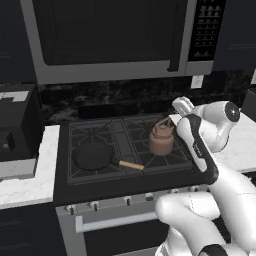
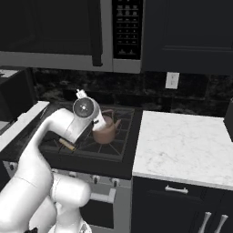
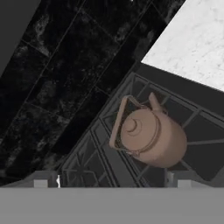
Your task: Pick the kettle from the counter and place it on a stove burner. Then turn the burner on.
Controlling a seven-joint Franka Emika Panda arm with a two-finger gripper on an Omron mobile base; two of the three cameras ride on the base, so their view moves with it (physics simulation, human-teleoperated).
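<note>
The copper-brown kettle (image 1: 161,140) (image 2: 107,130) (image 3: 151,136) stands upright on the right front stove burner (image 1: 144,128) (image 3: 202,144) of the dark cooktop. My gripper (image 3: 112,183) hangs a little above it, open, with nothing between the fingers; the kettle lies ahead of the two fingertips and clear of them. In both base views my white arm bends over the stove's right side and hides the fingers. The white marble counter (image 2: 182,141) (image 1: 241,141) (image 3: 197,39) lies right of the stove with nothing on it.
A black frying pan (image 1: 93,155) with a wooden handle (image 1: 131,165) sits on the left front grate. Knobs (image 1: 94,205) line the stove front. A microwave (image 1: 110,35) hangs overhead. On the narrow slab (image 1: 30,185) at left stands a dark appliance (image 1: 15,131).
</note>
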